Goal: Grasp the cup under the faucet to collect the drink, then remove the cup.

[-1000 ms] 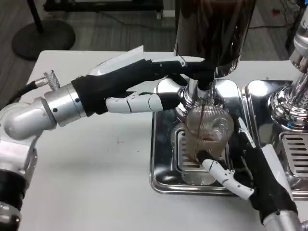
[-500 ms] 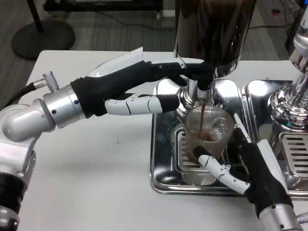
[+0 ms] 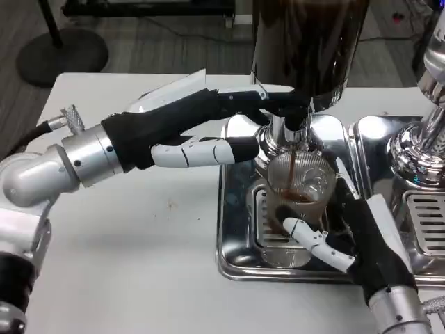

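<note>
Drink is pouring! The right hand (image 3: 351,236) wraps its fingers around the cup (image 3: 300,191), steadying it right under the faucet (image 3: 292,132) so the dark stream lands inside. The left hand (image 3: 201,122) reaches across to the faucet, fingertips at the tap, apparently keeping it open. The cup is clear, ribbed plastic, brown liquid pooling low, standing on the steel drip tray (image 3: 233,229) at the worktop's (image 3: 139,257) right.
</note>
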